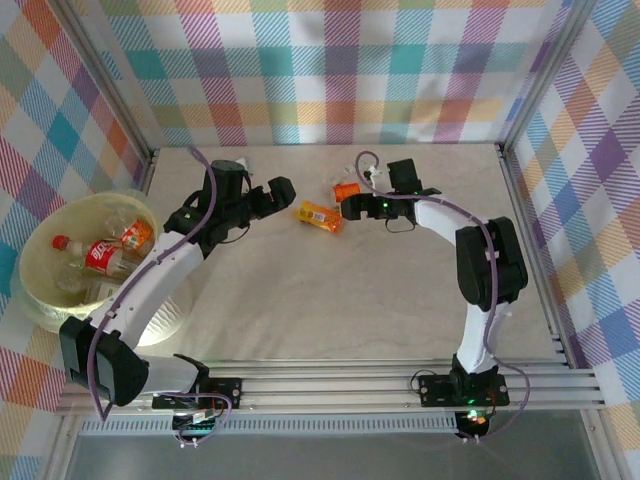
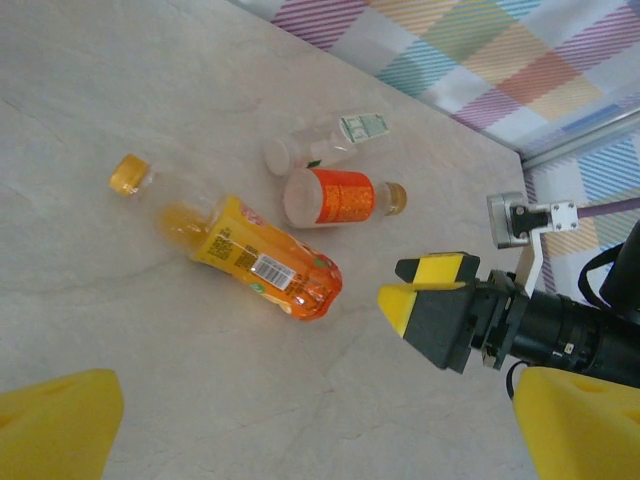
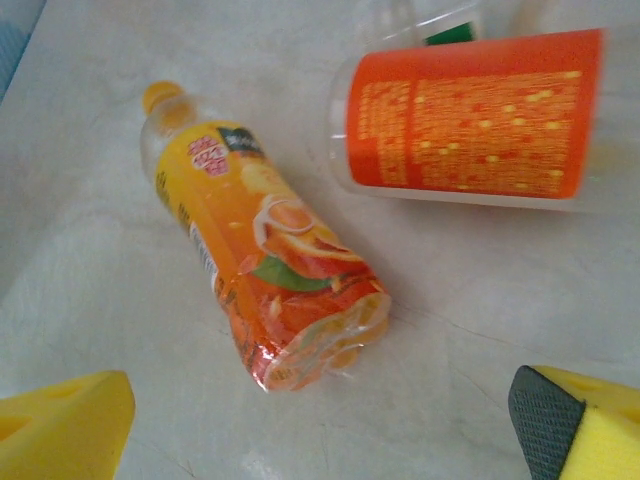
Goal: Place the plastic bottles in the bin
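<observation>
Your left arm (image 1: 150, 280) crosses the bin (image 1: 35, 300). You can make out a red-labelled bottle (image 1: 100, 256) and an orange-labelled one (image 1: 138, 235) inside, but the rest is too jumbled to count. In the right wrist view the clear bottle (image 3: 448, 33) is cut off at the top edge and the orange-sleeved container (image 3: 465, 120) at the right edge; whether they touch, can't tell. Both tools are empty with fingers spread wide: left gripper (image 2: 320, 430) and right gripper (image 3: 320, 430) flank the juice bottle (image 2: 250, 255), which lies on its side on the table (image 2: 100, 80).
</observation>
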Available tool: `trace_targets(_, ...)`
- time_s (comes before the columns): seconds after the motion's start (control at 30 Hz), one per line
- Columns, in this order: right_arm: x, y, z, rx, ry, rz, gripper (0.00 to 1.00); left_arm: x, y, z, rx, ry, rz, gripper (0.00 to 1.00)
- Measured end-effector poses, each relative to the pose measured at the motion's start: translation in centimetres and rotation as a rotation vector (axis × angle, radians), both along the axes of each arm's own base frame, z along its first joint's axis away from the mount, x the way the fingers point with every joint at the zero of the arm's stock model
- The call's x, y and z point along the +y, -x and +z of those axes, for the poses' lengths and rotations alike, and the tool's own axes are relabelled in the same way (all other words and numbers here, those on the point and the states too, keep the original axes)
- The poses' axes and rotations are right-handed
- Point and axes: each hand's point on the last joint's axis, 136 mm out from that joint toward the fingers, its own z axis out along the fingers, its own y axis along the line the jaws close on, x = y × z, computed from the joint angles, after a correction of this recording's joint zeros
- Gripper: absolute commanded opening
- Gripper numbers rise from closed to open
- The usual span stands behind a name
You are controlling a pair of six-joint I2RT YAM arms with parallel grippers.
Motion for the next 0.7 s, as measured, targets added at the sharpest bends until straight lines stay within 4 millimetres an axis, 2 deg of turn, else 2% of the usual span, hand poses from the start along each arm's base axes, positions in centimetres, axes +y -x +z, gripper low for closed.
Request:
trace_targets(0.13,1.9,-0.6,-0.8,-0.003,-0.007,0.087,0.96,0.5,0.0,-0.8,0.013,-0.019,0.021,1.00)
trace_targets(0.43,6.0,-0.9,-3.2,0.030,0.034,0.181,0.96,0.9,-0.1,-1.0,0.014,-0.037,0.044,1.00)
trace_targets(0.7,7.5,1.1,-6.2,0.057,0.154,0.219,0.95,1.2,-0.2,-2.0,0.039,-0.061,0.057,1.00)
